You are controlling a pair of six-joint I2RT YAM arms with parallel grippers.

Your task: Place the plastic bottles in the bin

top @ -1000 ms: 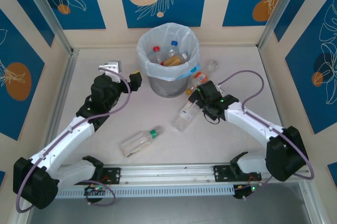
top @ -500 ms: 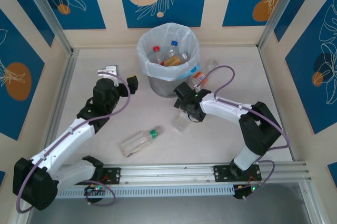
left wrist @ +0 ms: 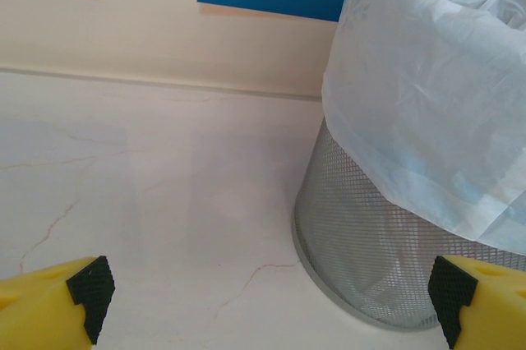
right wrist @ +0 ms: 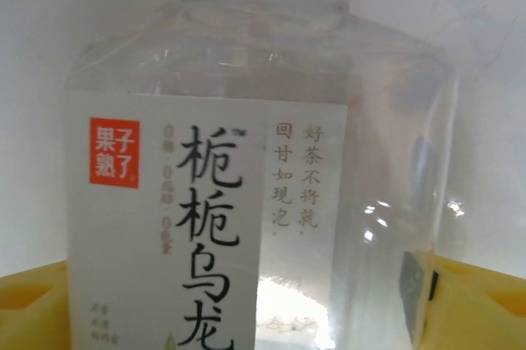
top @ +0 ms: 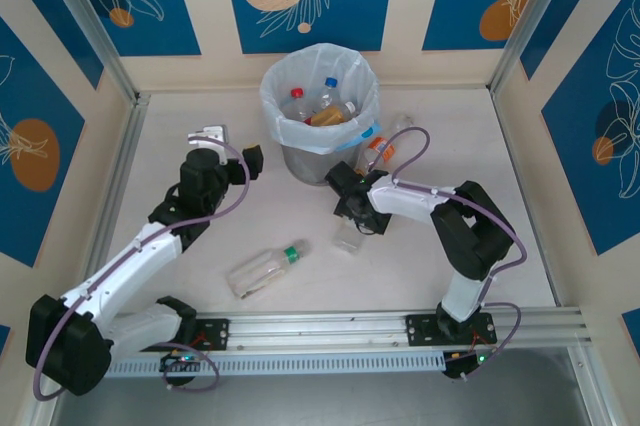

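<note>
Nearest the arm bases, a clear bottle with a green cap lies on its side on the pale table, well apart from both arms. Past it, the right gripper is down over a white-labelled bottle lying on the table. Its yellow fingers stand either side of that bottle (whether they actually pinch it I cannot tell). The left gripper hangs with its jaws wide apart and nothing between them, just beside the bin. The bin stands toward the back, with several bottles already inside its white bag. Beside its right side lie an orange-capped bottle and another clear one.
</note>
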